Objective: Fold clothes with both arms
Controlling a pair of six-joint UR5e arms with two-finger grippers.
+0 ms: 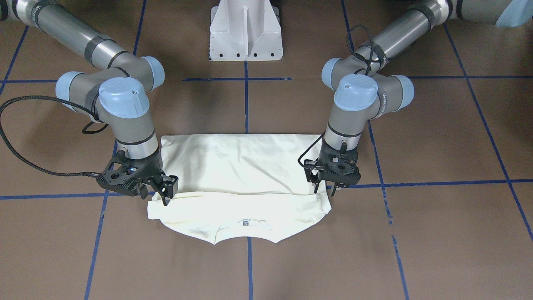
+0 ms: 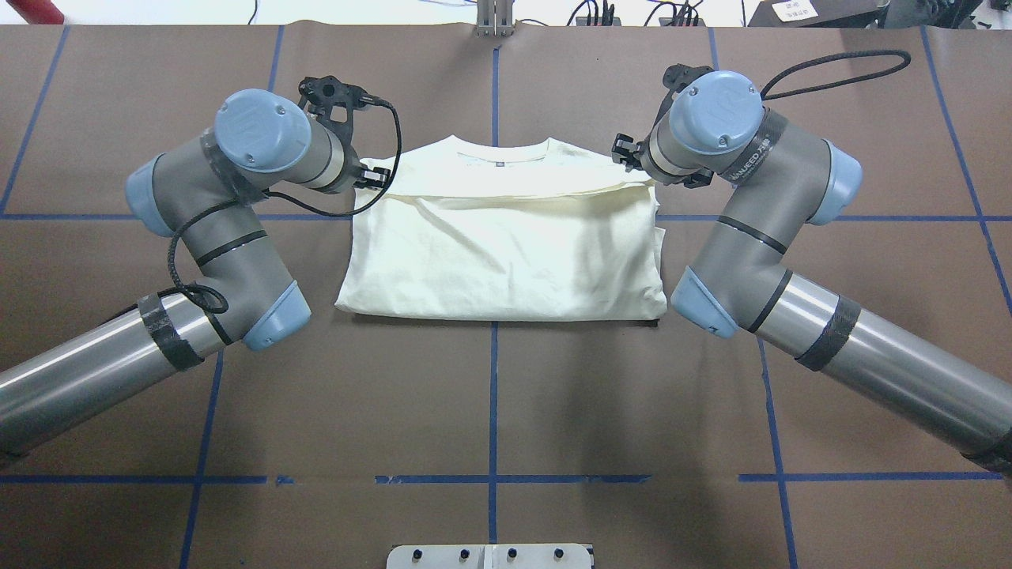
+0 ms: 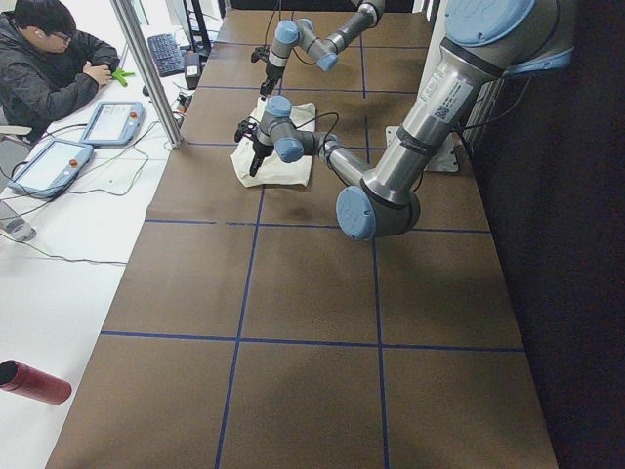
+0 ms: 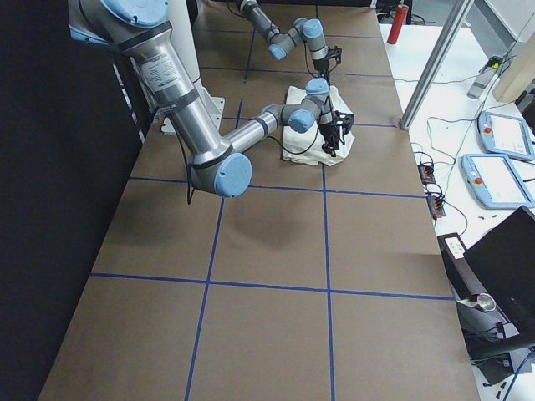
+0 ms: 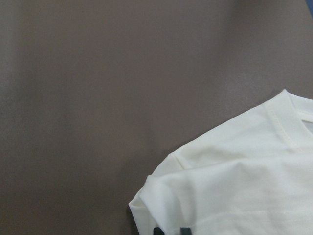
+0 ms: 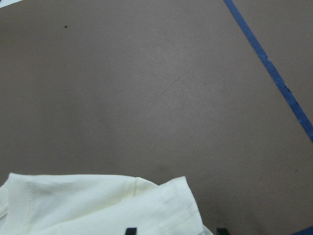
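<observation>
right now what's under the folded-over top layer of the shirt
Another layer of the same shirt: its collar end, with the neck label, sticks out past the folded edge. The rest of that lower layer is covered.

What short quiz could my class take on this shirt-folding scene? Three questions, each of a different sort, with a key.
1. True or false: the shirt lies folded on the table, its collar pointing away from the base.
2. Where are the left gripper and right gripper?
A) one at each side of the shirt, near the collar end
B) both at the fold nearest the base
C) both beyond the table's edge
3. Fill in: the tape lines on the table are ____.
Key: 1 true; 2 A; 3 blue.
</observation>
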